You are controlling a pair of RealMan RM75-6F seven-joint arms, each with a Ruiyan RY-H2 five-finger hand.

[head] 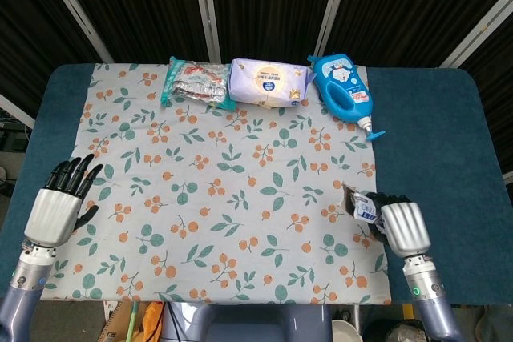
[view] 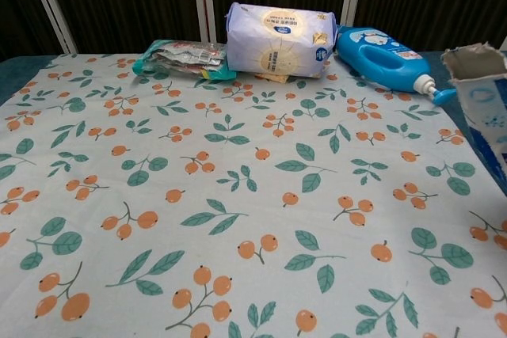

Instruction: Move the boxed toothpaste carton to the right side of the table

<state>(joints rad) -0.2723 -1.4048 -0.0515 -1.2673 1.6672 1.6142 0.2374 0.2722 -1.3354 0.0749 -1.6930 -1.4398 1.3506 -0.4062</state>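
Note:
The toothpaste carton [head: 361,205], white and blue with a torn open end, is gripped in my right hand [head: 398,226] low over the right edge of the floral cloth. In the chest view the carton [view: 485,108] fills the right edge, open end up; the hand itself is out of that frame. My left hand [head: 60,203] hovers at the near left of the table, fingers spread, holding nothing.
Along the far edge of the floral cloth [head: 232,190] lie a snack packet [head: 192,83], a purple wipes pack [head: 267,82] and a blue detergent bottle [head: 345,94]. Bare blue table [head: 445,142] runs down the right side.

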